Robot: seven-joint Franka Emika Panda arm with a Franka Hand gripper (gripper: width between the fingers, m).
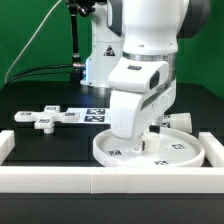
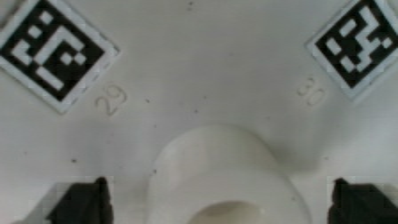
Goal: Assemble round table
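Note:
The large round disc (image 1: 172,156) lies flat on the black table at the front, tags facing up. My gripper (image 1: 146,140) is lowered straight over it. In the wrist view the disc's white surface (image 2: 196,90) fills the frame, with two tags (image 2: 54,50) in the corners. The short cylindrical leg (image 2: 222,165) stands upright on the disc between my two black fingers (image 2: 80,200). My gripper (image 2: 222,205) is open, its jaws wide and clear of the leg on both sides. The small cross-shaped base (image 1: 38,119) lies on the table at the exterior view's left.
The white border wall (image 1: 100,181) runs along the front and up both sides of the table. The marker board (image 1: 82,113) lies flat behind the disc, next to the base. The arm's white base (image 1: 100,60) stands at the back.

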